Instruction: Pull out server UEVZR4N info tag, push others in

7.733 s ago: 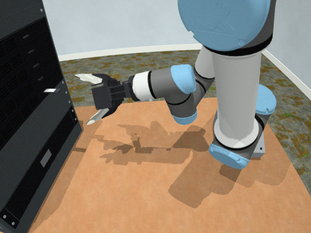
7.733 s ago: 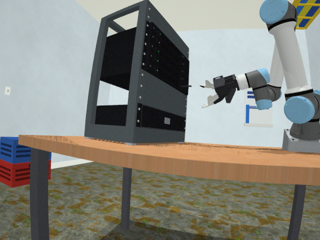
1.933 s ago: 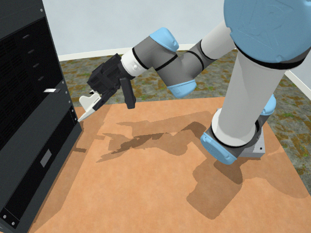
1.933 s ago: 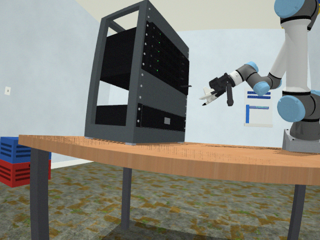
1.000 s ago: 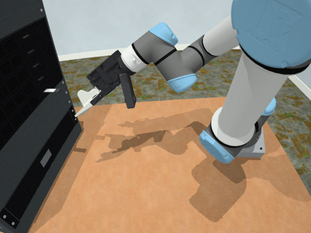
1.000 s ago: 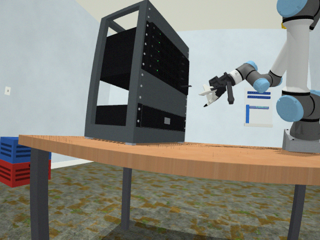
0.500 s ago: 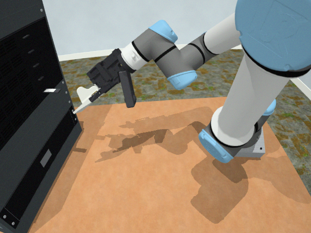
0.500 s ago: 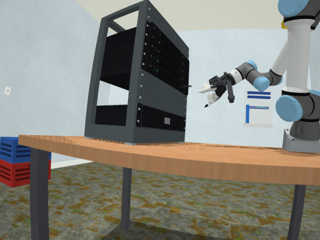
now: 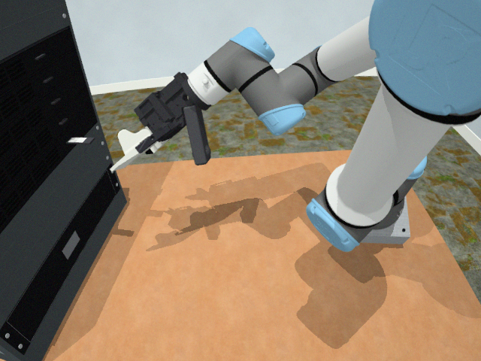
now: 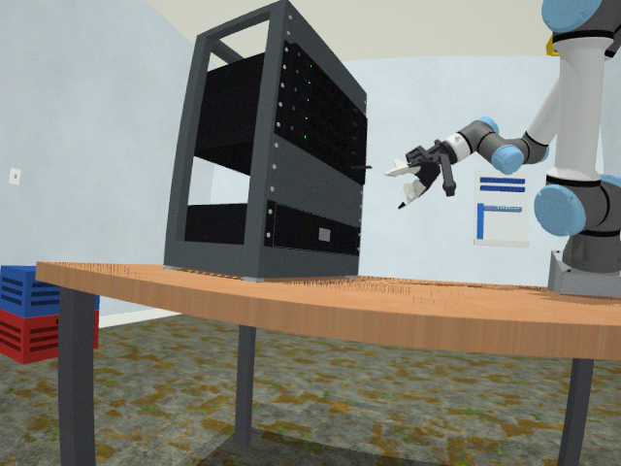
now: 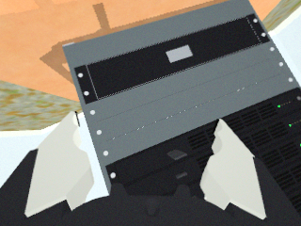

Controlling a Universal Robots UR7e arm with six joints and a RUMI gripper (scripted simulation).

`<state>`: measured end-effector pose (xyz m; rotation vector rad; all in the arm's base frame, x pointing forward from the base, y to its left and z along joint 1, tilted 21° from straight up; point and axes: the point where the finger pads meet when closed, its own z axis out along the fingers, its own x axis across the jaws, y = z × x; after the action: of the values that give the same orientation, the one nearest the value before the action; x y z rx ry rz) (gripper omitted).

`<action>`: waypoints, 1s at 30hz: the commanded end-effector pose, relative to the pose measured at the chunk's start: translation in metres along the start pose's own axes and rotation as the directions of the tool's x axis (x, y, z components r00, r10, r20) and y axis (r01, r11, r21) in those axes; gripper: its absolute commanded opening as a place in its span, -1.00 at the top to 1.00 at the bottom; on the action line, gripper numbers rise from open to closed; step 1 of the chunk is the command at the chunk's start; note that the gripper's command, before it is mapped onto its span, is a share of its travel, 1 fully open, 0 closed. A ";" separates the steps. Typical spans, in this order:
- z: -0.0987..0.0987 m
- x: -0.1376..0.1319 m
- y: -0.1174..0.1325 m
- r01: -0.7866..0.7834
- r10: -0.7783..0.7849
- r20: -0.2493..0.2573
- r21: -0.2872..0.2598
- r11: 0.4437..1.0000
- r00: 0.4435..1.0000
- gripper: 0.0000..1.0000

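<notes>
The bench (image 9: 240, 280) (image 10: 350, 311) (image 11: 28, 42) looks like smooth, orange-brown wood, with fine lines of grain along its edge. The rack (image 9: 19, 217) (image 10: 258, 165) (image 11: 188, 89) looks like dull, dark gray metal, and its small screws look like shinier metal. The gripper (image 9: 134, 149) (image 10: 401, 187) (image 11: 148, 116) has a matt black body and smooth, pale fingers that look like plastic. The arm (image 9: 380, 155) (image 10: 580, 110) has smooth white and gray tubes, with blue caps (image 9: 427, 58) (image 10: 559, 211) that look like plastic. The floor (image 9: 233, 128) (image 10: 320, 396) (image 11: 23, 110) looks like rough, patchy carpet.

Beside the rack (image 9: 112, 201) (image 10: 259, 150) (image 11: 85, 115), the open jaws (image 9: 130, 149) (image 10: 393, 187) are now rolled over and tilted down toward its front. The wrist (image 9: 205, 83) (image 10: 457, 146) behind them sits higher against the rack than before.
</notes>
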<state>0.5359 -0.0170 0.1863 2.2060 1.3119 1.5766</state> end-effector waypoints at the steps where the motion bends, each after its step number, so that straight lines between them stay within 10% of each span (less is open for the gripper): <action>1: -0.003 0.002 0.003 -0.038 0.038 -0.009 0.003 0.999 0.999 -1.00; 30: -0.012 0.013 0.008 -0.234 0.235 -0.048 0.030 0.972 0.971 -1.00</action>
<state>0.5322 -0.0155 0.2005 2.3956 1.1543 1.6932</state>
